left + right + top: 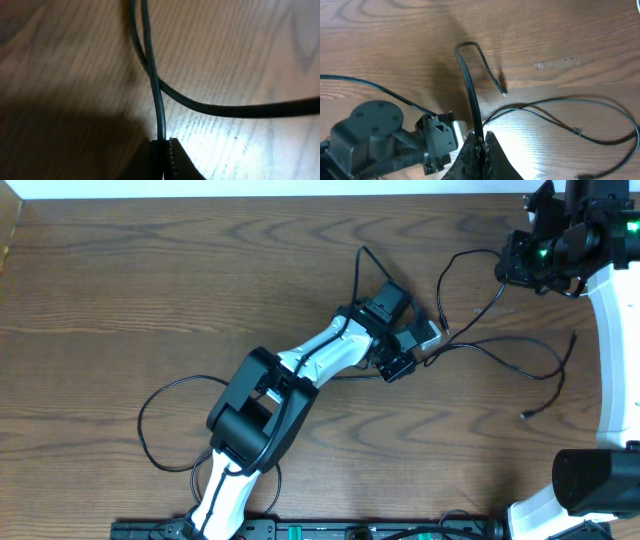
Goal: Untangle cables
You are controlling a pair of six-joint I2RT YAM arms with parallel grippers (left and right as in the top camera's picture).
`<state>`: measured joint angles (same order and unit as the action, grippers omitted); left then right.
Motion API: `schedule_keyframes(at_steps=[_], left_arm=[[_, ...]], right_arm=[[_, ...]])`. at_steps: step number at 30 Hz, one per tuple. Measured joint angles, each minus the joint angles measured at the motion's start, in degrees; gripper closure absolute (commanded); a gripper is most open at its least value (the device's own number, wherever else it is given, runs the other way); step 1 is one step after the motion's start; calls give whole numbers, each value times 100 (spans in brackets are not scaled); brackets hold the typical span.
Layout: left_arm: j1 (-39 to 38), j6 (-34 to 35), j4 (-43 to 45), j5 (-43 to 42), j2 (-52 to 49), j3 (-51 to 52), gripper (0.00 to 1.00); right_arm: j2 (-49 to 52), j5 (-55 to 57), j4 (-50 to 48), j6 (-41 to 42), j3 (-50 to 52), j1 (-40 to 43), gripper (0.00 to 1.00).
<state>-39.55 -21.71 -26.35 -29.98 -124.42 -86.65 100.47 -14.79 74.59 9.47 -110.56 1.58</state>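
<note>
Overhead view of a wooden table (130, 290) with thin black cables (480, 340) strewn across its middle and right. At the table's centre, the left gripper (164, 144) had its fingers pressed together on one black cable (159, 107), close to where another strand (225, 109) crossed it. The right gripper (481, 137), raised at the far right, had its fingers clamped on a second cable (470, 85), which hooked over to a free plug end (503, 93). The untangling looked partway done. A loop (141, 423) lay by itself at the near left, but the crossing at the centre was not yet parted.
</note>
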Motion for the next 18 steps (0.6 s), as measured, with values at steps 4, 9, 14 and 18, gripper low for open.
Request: schedule_keyframes(at_steps=[4,9,14,18], left_arm=[[87,680,-66,503,2,0,92],[540,1556,-511,798,304,0,92],[1106,2194,-697,938,1703,0,93],[1611,2468,-769,938,3147,-55,92]], right_arm=[[0,0,7,-33,0,0,99],[0,0,11,-61,0,44,99],[0,0,7,-63,0,221,99],[0,2,2,-63,7,461,99]])
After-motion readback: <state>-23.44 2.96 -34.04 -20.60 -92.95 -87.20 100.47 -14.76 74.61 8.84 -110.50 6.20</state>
